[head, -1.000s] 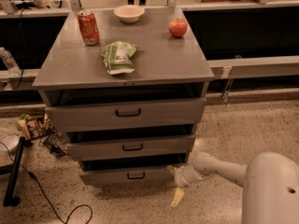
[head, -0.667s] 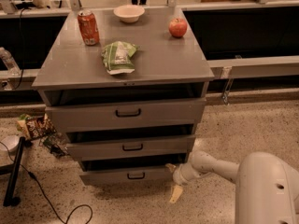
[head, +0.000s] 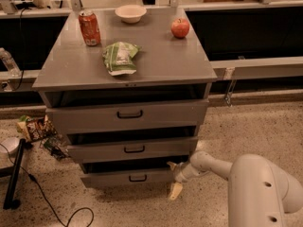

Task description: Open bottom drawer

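The white arm [head: 258, 188] has crept a touch leftward across the lower right of the frame since a second ago, bringing the end effector [head: 172, 180] up against the right end of the bottom drawer [head: 109, 178]. Its fingers are spread, one high and one low, with nothing between them. That drawer sits low in the centre, already showing a dark gap above its front. Its small black handle [head: 138, 178] lies left of the end effector, so to my eye the neat way is to slide left, hook the loop, then draw straight out towards the viewer. Pulling from the corner would likely skew it. Directly above are the middle drawer [head: 94, 151] and the top drawer [head: 85, 116]. At lower left a cable [head: 47, 207] and snack packets [head: 34, 127] lie on the floor, clear of the pull. Further back, the bench [head: 156, 65] carries a green bag [head: 120, 56], a red can [head: 89, 28], an apple [head: 180, 28] and a bowl [head: 131, 13].
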